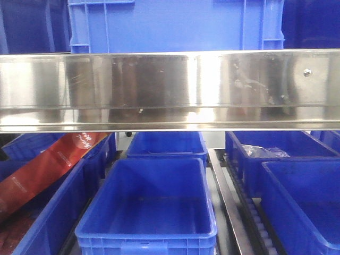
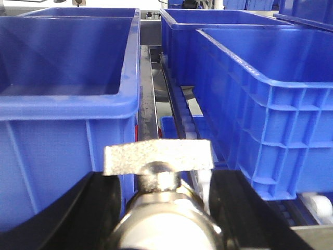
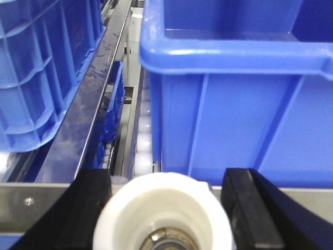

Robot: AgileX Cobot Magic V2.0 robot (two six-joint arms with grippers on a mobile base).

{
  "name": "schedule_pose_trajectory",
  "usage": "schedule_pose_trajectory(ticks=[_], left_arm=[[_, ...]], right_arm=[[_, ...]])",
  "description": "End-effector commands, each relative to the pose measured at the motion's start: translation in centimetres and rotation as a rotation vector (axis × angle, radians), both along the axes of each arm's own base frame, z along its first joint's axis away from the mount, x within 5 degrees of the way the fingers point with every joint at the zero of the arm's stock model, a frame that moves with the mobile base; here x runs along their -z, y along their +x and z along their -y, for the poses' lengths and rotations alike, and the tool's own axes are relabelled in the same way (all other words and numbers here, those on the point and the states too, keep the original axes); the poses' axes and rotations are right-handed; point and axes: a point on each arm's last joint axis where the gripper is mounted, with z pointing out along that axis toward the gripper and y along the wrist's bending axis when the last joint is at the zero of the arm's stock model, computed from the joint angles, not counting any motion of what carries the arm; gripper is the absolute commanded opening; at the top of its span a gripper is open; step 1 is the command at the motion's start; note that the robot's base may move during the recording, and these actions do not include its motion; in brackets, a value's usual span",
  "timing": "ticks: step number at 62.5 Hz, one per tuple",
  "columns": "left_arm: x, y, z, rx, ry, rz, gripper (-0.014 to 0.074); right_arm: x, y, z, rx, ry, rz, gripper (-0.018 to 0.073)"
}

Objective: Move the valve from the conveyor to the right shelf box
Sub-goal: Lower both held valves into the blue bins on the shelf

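Evidently, both loaded.
Your left gripper (image 2: 167,211) clamps the valve (image 2: 158,156) handle-up; your right gripper (image 3: 165,221) clamps a white-capped fitting (image 3: 156,198), blue box (image 3: 234,49) just ahead for dropping in.

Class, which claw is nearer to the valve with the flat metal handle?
Left. The left claw is shut on that valve; the right claw holds a white-capped part instead, with no such valve in its view.

Left gripper (image 2: 164,198), right gripper (image 3: 165,200): jaws clamped, both loaded.
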Motion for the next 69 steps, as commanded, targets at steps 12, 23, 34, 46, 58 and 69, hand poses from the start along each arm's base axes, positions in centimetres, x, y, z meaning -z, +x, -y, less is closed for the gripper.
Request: schedule_pose_trajectory(ticks=[12, 23, 34, 46, 58, 69], left_arm=[[-0.79, -0.20, 0.01, 0.000, -0.019, 0.065, -0.0111], [-0.79, -0.20, 0.01, 0.000, -0.019, 0.065, -0.0111], [-0.79, -0.20, 0.01, 0.000, -0.019, 0.065, -0.0111], [-0.79, -0.20, 0.01, 0.000, -0.019, 0.065, -0.0111], [-0.79, -0.20, 0.01, 0.000, -0.019, 0.065, -0.0111], [-0.79, -0.20, 0.01, 0.000, -0.019, 0.065, -0.0111]], right_arm=[[-1.01, 0.01, 0.11, 0.012, -0.003, 0.088, -0.0163], [-1.01, 0.01, 0.11, 0.012, -0.003, 0.088, -0.0163], [-1.01, 0.01, 0.11, 0.012, -0.003, 0.088, -0.0163], [-1.01, 0.01, 0.11, 0.012, -0.003, 0.088, -0.0163], [-1.01, 0.01, 0.11, 0.012, -0.003, 0.088, -0.0163], [-1.01, 0.01, 0.11, 0.012, -0.003, 0.088, -0.0163]])
